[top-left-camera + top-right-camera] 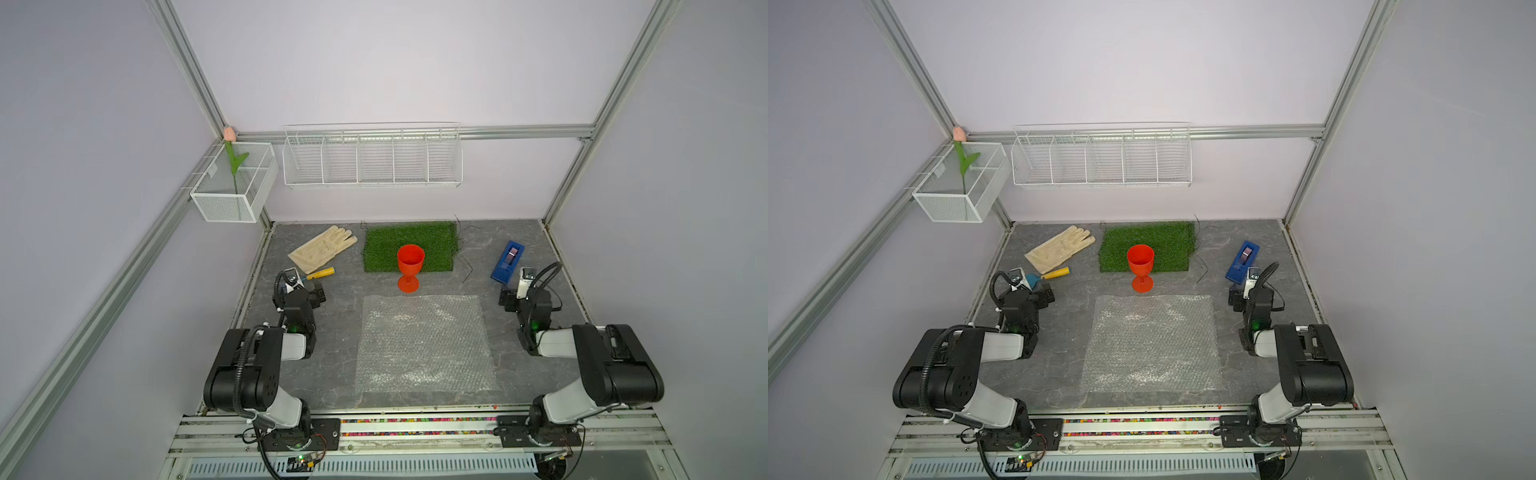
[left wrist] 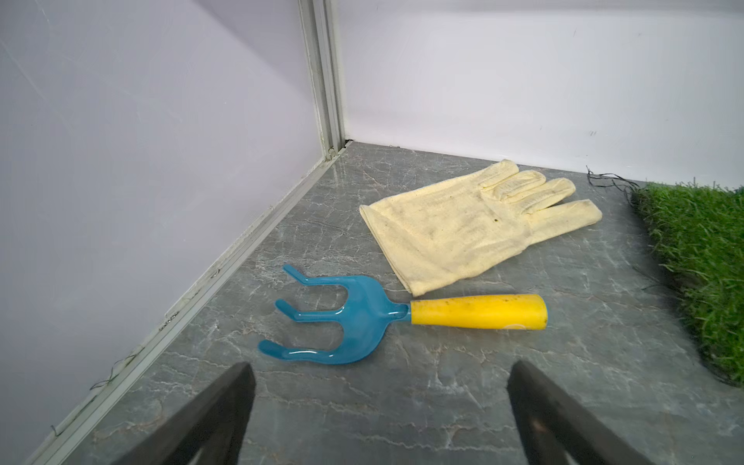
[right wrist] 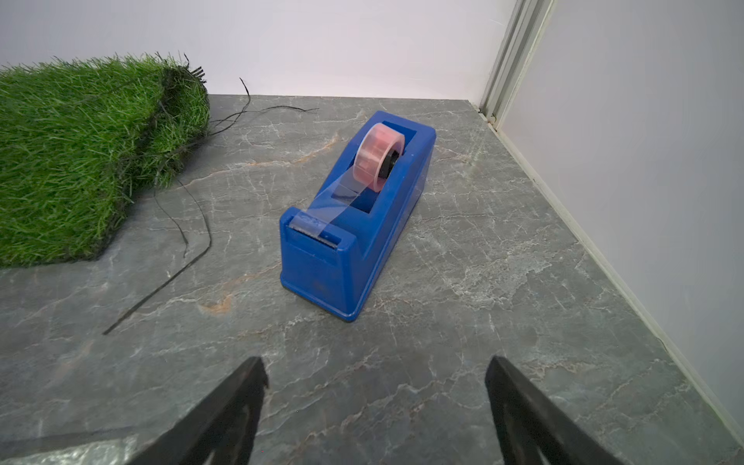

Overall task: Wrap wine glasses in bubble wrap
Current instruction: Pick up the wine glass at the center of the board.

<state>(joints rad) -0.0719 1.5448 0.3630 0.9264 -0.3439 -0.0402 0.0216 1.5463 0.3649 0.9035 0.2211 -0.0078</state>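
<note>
orange-red opaque plastic is what the goblet (image 1: 410,268) is made of, with a tapered cup, short stem and round foot; it is seen in both top views standing upright on the grey marbled tabletop (image 1: 332,365), its long axis vertical and its mouth open upward. its foot is set just beyond the far edge of the clear, whitish square sheet of bubble wrap (image 1: 424,345), which is spread flat in the middle between the two arms; whether foot and sheet touch cannot be told. behind the goblet a green artificial-grass mat (image 1: 436,241) is laid. the left pincer (image 2: 382,366) is held with its jaws spread wide and nothing between them, pointed toward a blue plastic hand rake with a yellow handle (image 2: 362,318) and a cream cloth glove (image 2: 463,229). the right pincer (image 3: 375,360) is likewise spread wide and empty, faced toward a blue tape dispenser (image 3: 354,225). neither wrist view shows the goblet. from the left pincer the goblet lies inward to the right and slightly farther back; from the right pincer, inward to the left. it is judged to stand about midway between them, so neither arm is clearly nearer. wrapping is judged not yet begun: the goblet would first have to be brought onto the sheet.
</note>
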